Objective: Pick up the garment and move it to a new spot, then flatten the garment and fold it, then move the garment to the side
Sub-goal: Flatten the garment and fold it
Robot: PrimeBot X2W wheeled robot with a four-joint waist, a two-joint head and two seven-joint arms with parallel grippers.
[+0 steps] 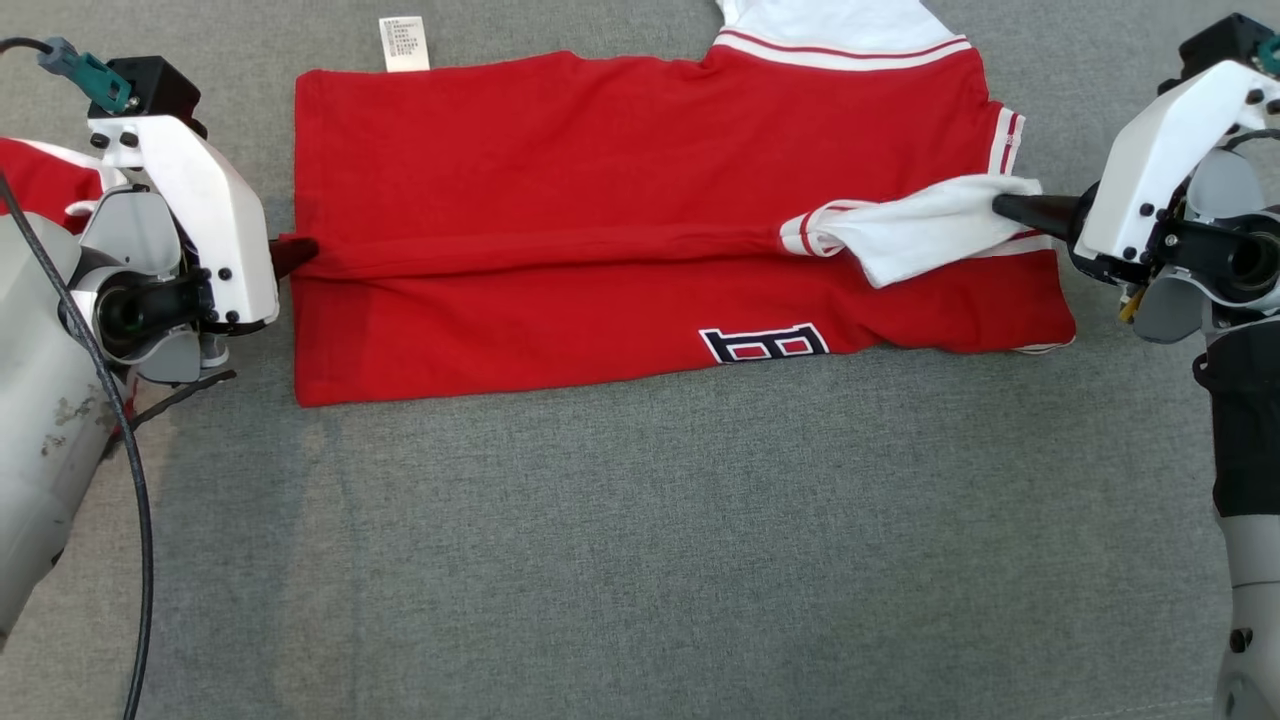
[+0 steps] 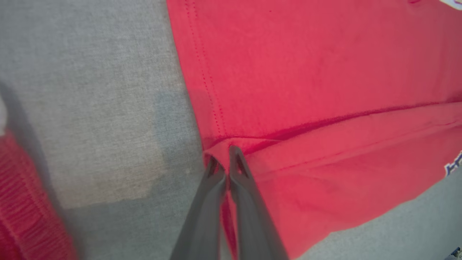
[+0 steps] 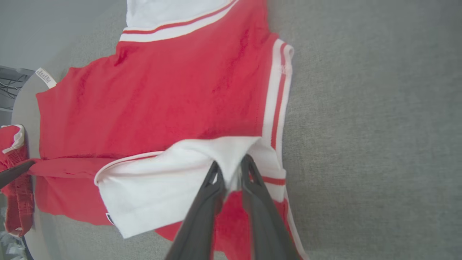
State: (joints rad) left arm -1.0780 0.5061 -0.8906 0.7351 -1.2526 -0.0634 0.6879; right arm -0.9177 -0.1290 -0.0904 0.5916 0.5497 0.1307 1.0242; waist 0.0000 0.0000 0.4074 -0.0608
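The garment (image 1: 600, 200) is a red shirt with white striped trim, lying lengthwise on the grey cloth surface with its near half folded back along a ridge. My left gripper (image 1: 295, 252) is shut on the red hem at the ridge's left end; in the left wrist view its fingers (image 2: 223, 153) pinch that hem of the garment (image 2: 306, 72). My right gripper (image 1: 1005, 207) is at the white sleeve (image 1: 920, 235) on the right. Its fingers (image 3: 231, 164) stand slightly apart, open, with white sleeve cloth (image 3: 162, 184) between them.
A second red piece of clothing (image 1: 40, 180) lies at the far left behind my left arm, also seen as red ribbed cloth (image 2: 25, 216). A white label (image 1: 404, 44) sticks out at the garment's far edge. Grey surface (image 1: 640, 550) spreads wide in front.
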